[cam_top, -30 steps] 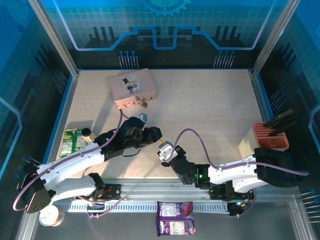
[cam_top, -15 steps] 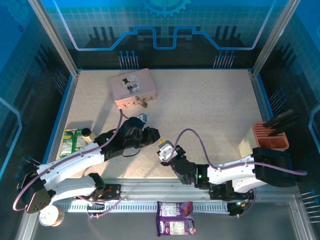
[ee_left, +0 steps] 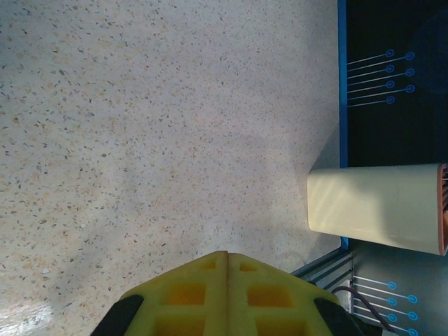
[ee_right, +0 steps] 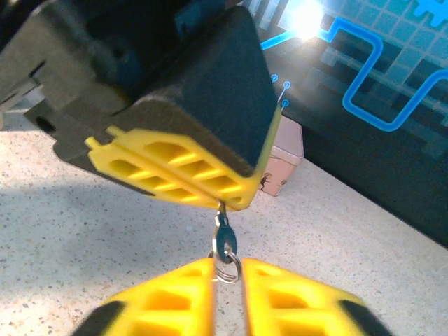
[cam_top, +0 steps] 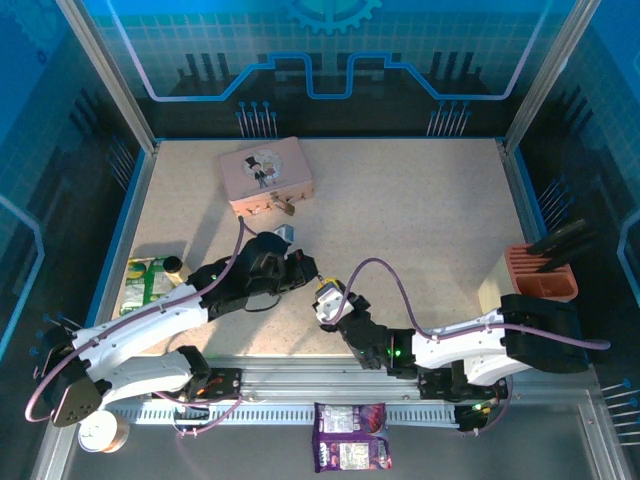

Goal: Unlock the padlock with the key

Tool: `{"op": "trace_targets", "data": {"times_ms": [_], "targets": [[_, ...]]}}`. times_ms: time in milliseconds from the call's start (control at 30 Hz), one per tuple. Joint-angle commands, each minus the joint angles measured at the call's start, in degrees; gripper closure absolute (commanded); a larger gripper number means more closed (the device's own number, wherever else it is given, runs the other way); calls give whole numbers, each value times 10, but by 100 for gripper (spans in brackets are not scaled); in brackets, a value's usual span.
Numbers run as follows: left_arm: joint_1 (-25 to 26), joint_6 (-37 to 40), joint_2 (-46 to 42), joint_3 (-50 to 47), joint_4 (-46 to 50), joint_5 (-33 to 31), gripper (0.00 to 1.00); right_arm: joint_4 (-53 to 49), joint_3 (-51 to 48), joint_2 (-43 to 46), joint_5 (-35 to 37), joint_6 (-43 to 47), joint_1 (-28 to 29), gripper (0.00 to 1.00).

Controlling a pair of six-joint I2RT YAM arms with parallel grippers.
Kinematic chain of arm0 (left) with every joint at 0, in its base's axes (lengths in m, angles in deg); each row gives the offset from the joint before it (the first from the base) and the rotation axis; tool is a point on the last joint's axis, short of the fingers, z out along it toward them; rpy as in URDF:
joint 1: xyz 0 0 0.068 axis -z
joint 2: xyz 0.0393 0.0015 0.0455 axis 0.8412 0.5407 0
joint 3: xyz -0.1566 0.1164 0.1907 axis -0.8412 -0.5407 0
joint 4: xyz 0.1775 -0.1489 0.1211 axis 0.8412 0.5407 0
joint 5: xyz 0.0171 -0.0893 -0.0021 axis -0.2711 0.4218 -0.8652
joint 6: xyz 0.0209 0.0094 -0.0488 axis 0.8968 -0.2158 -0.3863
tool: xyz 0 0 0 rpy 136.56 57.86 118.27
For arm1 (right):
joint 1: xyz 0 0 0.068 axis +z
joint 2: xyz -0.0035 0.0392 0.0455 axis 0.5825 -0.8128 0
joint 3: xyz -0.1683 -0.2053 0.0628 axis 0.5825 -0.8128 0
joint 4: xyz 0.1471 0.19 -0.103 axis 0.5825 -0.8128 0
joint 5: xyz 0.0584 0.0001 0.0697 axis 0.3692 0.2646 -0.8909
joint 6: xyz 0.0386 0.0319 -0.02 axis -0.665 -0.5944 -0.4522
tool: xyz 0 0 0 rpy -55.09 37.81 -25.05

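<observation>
Setting: a speckled tabletop (cam_top: 430, 210) inside a blue-lit enclosure, with both arms reaching to its near middle.
Left gripper (ee_right: 234, 199): clamped flat, its yellow fingers pressed together on the key (ee_right: 223, 234), which hangs out of their tip.
Right gripper (cam_top: 326, 295): just beneath the left one's tip, fingers (ee_right: 183, 287) drawn to a narrow slot with the key ring (ee_right: 226, 269) sitting in it. Whether the pads actually press the ring I cannot tell.
Between the hands: just the key and its ring (a handover or regrip, by my reading), with the two sets of fingertips close together.
Padlock (cam_top: 287, 208): beyond both grippers and well apart from them, hanging at the front of the pink tin (cam_top: 262, 168).
Far right of the hands: a beige cup (ee_left: 371, 206) at the table's edge, out of the way.
Risk, drop: if the left fingers let go before the right ones truly bite, the key falls, and a sliver this thin would be hard to lift off the tabletop.
Risk, twist: a hold on the ring alone lets the key swing, so its blade may not line up with the keyhole.
Risk, collision: with the tips this near, a small misjudged move could knock the key loose.
</observation>
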Motion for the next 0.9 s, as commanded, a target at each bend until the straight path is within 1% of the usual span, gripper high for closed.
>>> {"op": "trace_targets", "data": {"times_ms": [0, 33, 67, 133, 167, 233, 267, 300, 367, 433, 600, 733, 867], "targets": [[1, 49, -7, 21, 12, -31, 100, -68, 20, 59, -5, -51, 8, 64], [-1, 77, -10, 19, -1, -35, 100, -132, 28, 93, -32, -93, 2, 60], [-2, 104, -13, 13, -16, -43, 100, -223, 40, 130, -76, -151, -14, 56], [-5, 156, -20, -5, -60, -50, 100, -366, 61, 194, -196, -267, -72, 51], [-7, 182, -24, -18, -88, -52, 100, -415, 64, 224, -255, -323, -110, 49], [-10, 230, -27, -41, -142, -47, 100, -461, 59, 272, -353, -405, -175, 49], [-11, 253, -27, -49, -164, -45, 100, -477, 56, 293, -395, -440, -205, 49], [-12, 270, -26, -54, -180, -41, 100, -484, 52, 308, -421, -463, -224, 49], [-15, 301, -21, -63, -221, -15, 100, -483, 42, 334, -475, -502, -258, 49], [-16, 316, -12, -70, -262, 15, 100, -460, 31, 345, -512, -527, -276, 48], [-17, 315, 11, -74, -337, 95, 100, -372, 8, 337, -598, -567, -307, 48], [-17, 289, 20, -81, -379, 124, 100, -283, -14, 332, -635, -593, -321, 48], [-18, 278, 15, -88, -390, 130, 100, -212, -33, 332, -664, -607, -337, 49]]}}
